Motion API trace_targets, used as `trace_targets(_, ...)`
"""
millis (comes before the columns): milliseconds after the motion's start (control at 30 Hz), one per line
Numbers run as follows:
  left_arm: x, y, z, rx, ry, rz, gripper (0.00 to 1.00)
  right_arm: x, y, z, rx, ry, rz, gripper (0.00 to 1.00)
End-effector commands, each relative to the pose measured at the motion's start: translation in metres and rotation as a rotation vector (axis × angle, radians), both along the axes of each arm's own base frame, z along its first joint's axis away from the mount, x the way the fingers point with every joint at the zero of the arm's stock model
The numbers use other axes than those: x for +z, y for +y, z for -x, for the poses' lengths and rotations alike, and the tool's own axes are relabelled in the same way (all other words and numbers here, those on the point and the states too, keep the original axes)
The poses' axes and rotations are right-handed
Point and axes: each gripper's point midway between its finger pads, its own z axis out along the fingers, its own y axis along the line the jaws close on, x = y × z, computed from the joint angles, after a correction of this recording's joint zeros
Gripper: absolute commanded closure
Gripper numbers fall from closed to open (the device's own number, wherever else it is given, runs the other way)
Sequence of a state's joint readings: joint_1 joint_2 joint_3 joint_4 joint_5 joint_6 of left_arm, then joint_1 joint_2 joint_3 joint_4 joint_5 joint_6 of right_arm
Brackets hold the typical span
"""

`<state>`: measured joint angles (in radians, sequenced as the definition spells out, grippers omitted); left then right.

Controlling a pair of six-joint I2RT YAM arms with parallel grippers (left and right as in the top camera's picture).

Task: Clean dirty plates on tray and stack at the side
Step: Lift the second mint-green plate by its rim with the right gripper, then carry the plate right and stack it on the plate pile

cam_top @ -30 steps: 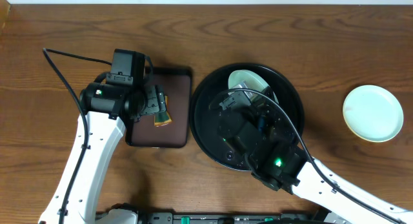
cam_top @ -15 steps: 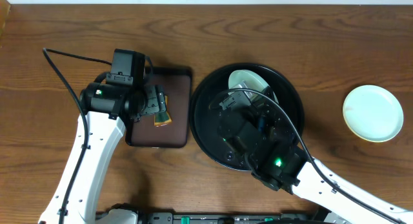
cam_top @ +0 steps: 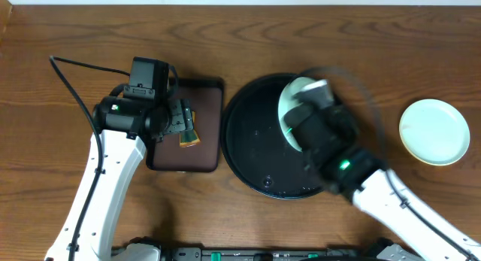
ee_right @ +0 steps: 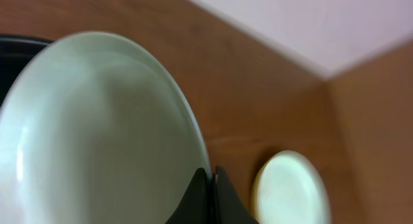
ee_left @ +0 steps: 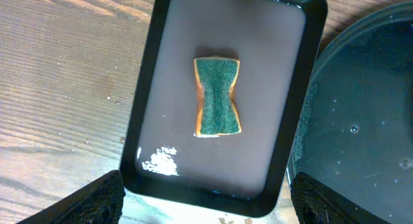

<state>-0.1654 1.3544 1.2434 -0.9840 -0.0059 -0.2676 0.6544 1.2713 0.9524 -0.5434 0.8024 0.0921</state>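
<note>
Right arm swings slightly down and to the right since the earlier frame; it is still over the black tray (cam_top: 244,144). Right hand (ee_right: 210,187) is clamped on the rim of a mint plate (ee_right: 97,133), fingers pinched narrow on its edge. Plate is tilted on edge, off the tray floor, above the tray's far-right part. No smear visible on the face shown in the right wrist view, though motion blur limits that.

Second mint plate (cam_top: 434,132) lies flat near the counter's right edge, well apart from the tray. Judgement: held plate is done being wiped and is on its way to stack on that one. Third plate not seen; may be hidden under the arm.

Left hand (ee_left: 210,197) has not moved: it hovers over the brown tray (ee_left: 145,101) left of centre, fingers spread wide, holding nothing. Sponge (ee_left: 217,97) lies flat in that tray, directly below.

Risk: thin rim grip, plate could slip or pivot during the carry.
</note>
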Motion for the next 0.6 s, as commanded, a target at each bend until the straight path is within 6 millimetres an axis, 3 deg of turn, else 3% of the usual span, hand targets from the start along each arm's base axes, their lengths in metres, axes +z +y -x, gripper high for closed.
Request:
trace_targets(0, 0.006, 0.001, -0.003, 0.000, -0.016, -0.001, 0.17, -0.011, -0.025, -0.011, -0.112, 0.067, -0.421, 0.99)
trace_targets(100, 0.006, 0.001, -0.003, 0.000, -0.016, -0.001, 0.16, -0.022, -0.054, -0.016, -0.170, 0.132, -0.612, 0.99)
trace_targets(267, 0.006, 0.001, -0.003, 0.000, -0.016, -0.001, 0.17, -0.026, -0.147, -0.013, -0.407, 0.092, -0.837, 0.99)
trace_targets(300, 0.006, 0.001, -0.003, 0.000, -0.016, -0.001, 0.16, -0.027, -0.177, -0.007, -0.501, 0.053, -0.860, 0.99)
trace_targets(400, 0.006, 0.001, -0.003, 0.000, -0.016, -0.001, 0.17, -0.031, -0.227, 0.009, -0.657, -0.006, -0.880, 0.99)
trace_targets(433, 0.006, 0.001, -0.003, 0.000, -0.016, -0.001, 0.17, -0.040, -0.262, 0.024, -0.795, -0.039, -0.910, 0.99)
trace_targets(567, 0.006, 0.001, -0.003, 0.000, -0.016, -0.001, 0.16, -0.064, -0.304, 0.044, -0.968, -0.050, -0.953, 0.99)
